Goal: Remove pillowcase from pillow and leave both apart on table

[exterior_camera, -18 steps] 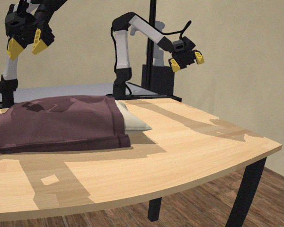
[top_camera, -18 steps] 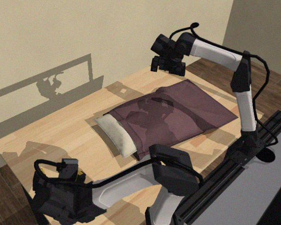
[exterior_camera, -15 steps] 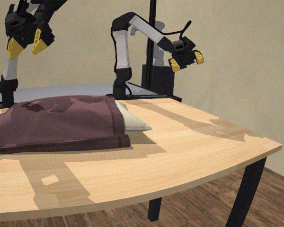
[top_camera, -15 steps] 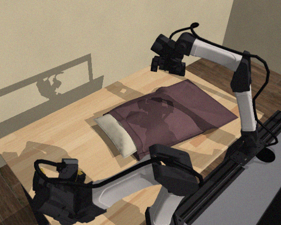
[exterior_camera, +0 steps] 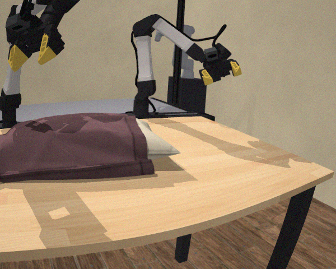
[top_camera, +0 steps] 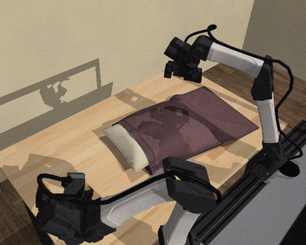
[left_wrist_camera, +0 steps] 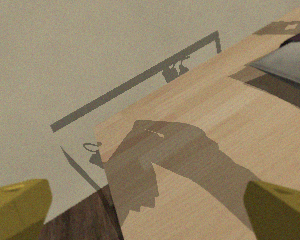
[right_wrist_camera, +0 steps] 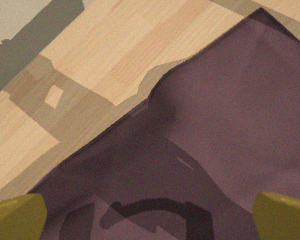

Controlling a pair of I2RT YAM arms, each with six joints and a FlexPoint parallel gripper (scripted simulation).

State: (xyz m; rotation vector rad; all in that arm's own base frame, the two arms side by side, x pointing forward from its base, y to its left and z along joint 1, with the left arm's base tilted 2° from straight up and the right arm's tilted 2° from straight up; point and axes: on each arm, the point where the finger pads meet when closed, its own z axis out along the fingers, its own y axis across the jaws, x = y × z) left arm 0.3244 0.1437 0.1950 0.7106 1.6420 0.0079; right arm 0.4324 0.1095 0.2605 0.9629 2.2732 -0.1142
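The cream pillow (top_camera: 126, 147) (exterior_camera: 158, 143) (left_wrist_camera: 287, 62) lies on the table with one end sticking out of the open hem of the dark mauve pillowcase (top_camera: 213, 113) (exterior_camera: 89, 144) (right_wrist_camera: 250, 100). The rest of the pillow is hidden inside. The case bulges near the hem and lies flatter toward its far end. My left gripper (exterior_camera: 222, 78) (left_wrist_camera: 148, 189) is open and empty, raised near the table's end beyond the exposed pillow. My right gripper (top_camera: 182, 78) (exterior_camera: 28, 65) (right_wrist_camera: 149, 202) is open and empty, raised above the pillowcase and not touching it.
The wooden table (top_camera: 69, 139) (exterior_camera: 191, 199) extends beyond the pillow's exposed end toward the left arm. A wall runs along the table's long far side in the top view. The arms' black rail (top_camera: 253, 181) runs along the opposite side. Arm shadows fall on the table and case.
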